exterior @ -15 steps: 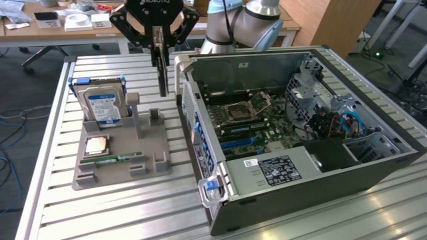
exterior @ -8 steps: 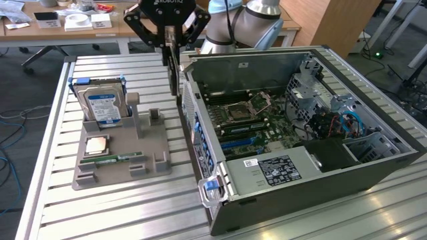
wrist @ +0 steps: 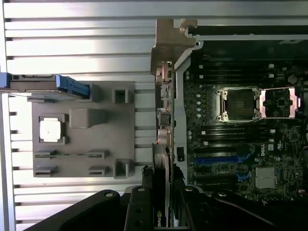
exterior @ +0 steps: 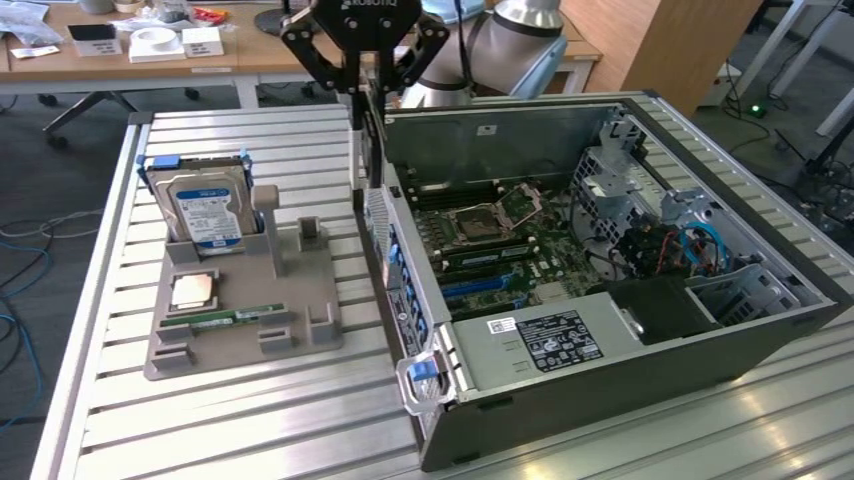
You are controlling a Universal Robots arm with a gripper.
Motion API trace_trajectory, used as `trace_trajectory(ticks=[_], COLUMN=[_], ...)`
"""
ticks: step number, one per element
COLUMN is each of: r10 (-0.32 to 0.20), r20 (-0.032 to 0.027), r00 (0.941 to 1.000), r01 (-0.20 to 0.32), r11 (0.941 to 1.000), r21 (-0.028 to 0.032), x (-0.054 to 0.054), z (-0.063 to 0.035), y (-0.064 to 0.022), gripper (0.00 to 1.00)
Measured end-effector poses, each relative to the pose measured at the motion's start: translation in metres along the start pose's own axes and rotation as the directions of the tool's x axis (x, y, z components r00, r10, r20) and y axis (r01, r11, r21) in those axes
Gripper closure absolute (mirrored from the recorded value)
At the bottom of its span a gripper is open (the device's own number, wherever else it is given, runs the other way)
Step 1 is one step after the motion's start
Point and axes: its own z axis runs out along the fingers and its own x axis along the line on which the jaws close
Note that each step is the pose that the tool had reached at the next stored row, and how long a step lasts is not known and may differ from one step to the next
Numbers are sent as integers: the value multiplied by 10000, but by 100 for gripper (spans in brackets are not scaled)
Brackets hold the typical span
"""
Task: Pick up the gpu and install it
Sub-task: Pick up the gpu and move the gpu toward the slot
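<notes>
Since the gpu (exterior: 362,160) is a thin card that seats edge-first, the gripper (exterior: 363,115) pinches it across its two flat faces, one finger pressed to each side. The card hangs upright and shows as a slim strip. In the exterior view it is held clear of the table (exterior: 267,420), just beside the rear wall of the case (exterior: 601,385) on the exterior view's left, between the holder (exterior: 240,345) and the motherboard (exterior: 501,245). The wrist view shows the gpu (wrist: 161,156) clamped in the gripper (wrist: 162,175) and lying along that rear wall. It appears to run crosswise to the blue slots (wrist: 221,161) rather than in line with them, and it is well apart from them. On this evidence the pick is judged complete and the card not yet seated. The case lies on its side with the open face upward, which gives access to the motherboard from above. The holder keeps the remaining parts in fixed recesses: the hard drive (exterior: 200,205) stands on edge in its bracket, the processor (exterior: 195,290) lies flat in its pocket, and the RAM stick (exterior: 220,320) lies along the front row. This spacing leaves room for fingers on either side of each part. The slatted table carries both the holder and the case.
</notes>
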Motion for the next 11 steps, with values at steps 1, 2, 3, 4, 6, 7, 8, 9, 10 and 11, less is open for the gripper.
trace_trajectory(ticks=[1, 2, 3, 4, 6, 7, 8, 9, 10, 11], r10=[0, 1, 0, 0, -1, 0, 1, 1, 0, -1], r20=[-1, -1, -1, -1, -1, -1, -1, -1, -1, -1], r00=[10000, 10000, 10000, 10000, 10000, 10000, 10000, 10000, 10000, 10000], r01=[0, -1, 0, 0, 1, 0, -1, -1, 0, 1], r11=[10000, 10000, 10000, 10000, 10000, 10000, 10000, 10000, 10000, 10000], r21=[0, -2, -3, -4, -5, -5, -7, -8, -10, -13], x=[-33, -66, -98, -128, -188, -218, -250, -288, -331, -371], z=[0, 1, 2, 3, 5, 5, 6, 7, 8, 10], y=[2, 3, 5, 6, 9, 11, 13, 15, 16, 18], gripper=[74, 74, 74, 74, 74, 74, 74, 74, 74, 74])
